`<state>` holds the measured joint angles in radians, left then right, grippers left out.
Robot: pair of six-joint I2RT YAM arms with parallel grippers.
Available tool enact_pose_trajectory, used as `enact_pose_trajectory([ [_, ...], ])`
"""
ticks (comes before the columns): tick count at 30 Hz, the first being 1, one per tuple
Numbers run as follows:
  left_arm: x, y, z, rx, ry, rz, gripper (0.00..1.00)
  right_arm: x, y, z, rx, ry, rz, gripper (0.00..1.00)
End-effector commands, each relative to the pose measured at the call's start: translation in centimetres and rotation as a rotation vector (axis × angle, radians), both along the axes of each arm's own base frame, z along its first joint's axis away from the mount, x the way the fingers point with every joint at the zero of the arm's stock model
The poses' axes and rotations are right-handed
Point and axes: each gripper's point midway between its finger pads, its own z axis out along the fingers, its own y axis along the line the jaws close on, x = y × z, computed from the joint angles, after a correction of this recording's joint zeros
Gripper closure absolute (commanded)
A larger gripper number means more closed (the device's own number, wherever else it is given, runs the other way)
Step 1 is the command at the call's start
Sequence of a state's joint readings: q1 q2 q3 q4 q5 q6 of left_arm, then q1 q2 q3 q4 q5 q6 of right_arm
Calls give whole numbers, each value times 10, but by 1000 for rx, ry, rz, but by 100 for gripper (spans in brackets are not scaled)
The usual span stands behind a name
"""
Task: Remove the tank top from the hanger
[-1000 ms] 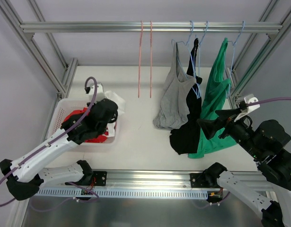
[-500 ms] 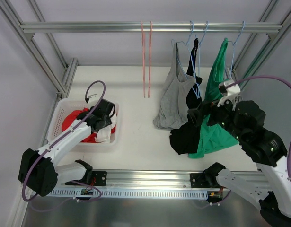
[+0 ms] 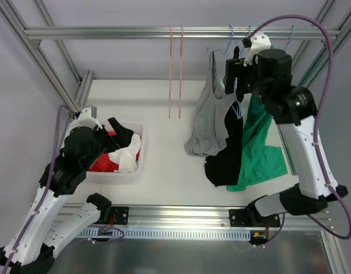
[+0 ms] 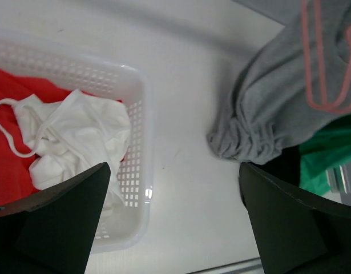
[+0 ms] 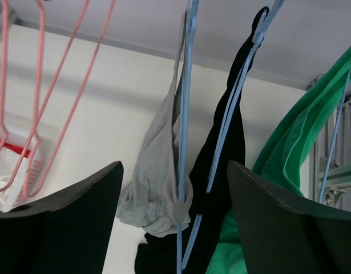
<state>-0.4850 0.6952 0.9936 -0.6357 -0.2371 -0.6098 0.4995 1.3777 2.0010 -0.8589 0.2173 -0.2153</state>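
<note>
- The right gripper [image 5: 175, 165] is held high by the metal rail [image 3: 107, 32], its fingers spread with nothing pinched between them
- In the right wrist view the grey tank top [image 5: 155, 171] and the black tank top [image 5: 229, 148] are framed in the gap between the fingers, beyond the tips; contact with either cannot be told
- Each is hung on a thin blue wire hanger [image 5: 184, 114]; the grey cloth is bunched and soft, the black one long and narrow
- The green tank top [image 3: 258, 142] is hung to the right of them, its hem draped on the table [image 3: 164, 165]
- Two bare pink wire hangers [image 3: 175, 74] are hung further left on the rail, well apart from the right gripper
- The left gripper [image 4: 174, 168] is held over the white perforated plastic basket [image 4: 138, 171], fingers spread wide and empty; a crumpled white garment [image 4: 78, 137] and a red garment [image 4: 9, 165] are lying in the basket
</note>
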Motion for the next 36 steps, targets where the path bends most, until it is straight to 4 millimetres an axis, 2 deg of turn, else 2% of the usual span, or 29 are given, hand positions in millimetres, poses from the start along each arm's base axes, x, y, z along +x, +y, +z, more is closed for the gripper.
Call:
enact_pose_trajectory([
  [1, -29, -19, -1, 19, 4, -222, 1, 27, 1, -6, -97, 24, 4, 24],
  [2, -33, -21, -5, 27, 10, -246, 1, 32, -1, 3, -103, 1, -5, 25],
  [4, -38, -21, -19, 36, 36, -263, 1, 43, -1, 1, -110, 11, -16, 29],
  [6, -43, -19, -29, 47, 64, -267, 1, 53, 5, -7, -102, 35, -3, 36],
  [7, -45, -18, -36, 52, 81, -270, 1, 55, 7, -10, -100, 45, 3, 44],
  [9, -47, -18, -41, 58, 86, -279, 1, 60, 12, -18, -95, 67, 6, 50],
  [10, -48, -17, -44, 63, 91, -281, 1, 61, 13, -20, -89, 72, 8, 65],
  [12, -50, -16, -46, 70, 94, -284, 1, 61, 23, -22, -42, 87, 33, 78],
  [13, -50, -16, -44, 69, 88, -283, 1, 61, 29, -21, -10, 87, 48, 90],
  [15, -52, -19, -43, 62, 88, -305, 1, 57, 36, -15, 71, 83, 41, 100],
  [16, -51, -19, -43, 65, 89, -303, 1, 57, 41, -23, 88, 97, 42, 100],
  [17, -50, -18, -44, 69, 92, -300, 1, 59, 50, -14, 127, 56, 59, 100],
  [18, -50, -19, -45, 71, 98, -300, 1, 54, 52, -7, 154, 32, 64, 100],
  [19, -50, -19, -46, 70, 100, -300, 1, 54, 56, -14, 182, 41, 59, 100],
  [22, -50, -20, -48, 67, 108, -304, 1, 53, 66, 10, 257, -52, 84, 100],
  [29, -50, -21, -50, 65, 111, -310, 1, 52, 78, 37, 357, -169, 135, 100],
  [32, -55, -30, -44, 38, 102, -360, 1, 48, 75, 41, 352, -189, 143, 100],
  [36, -62, -45, -17, -24, 5, -462, 1, 43, 72, 40, 336, -211, 155, 100],
])
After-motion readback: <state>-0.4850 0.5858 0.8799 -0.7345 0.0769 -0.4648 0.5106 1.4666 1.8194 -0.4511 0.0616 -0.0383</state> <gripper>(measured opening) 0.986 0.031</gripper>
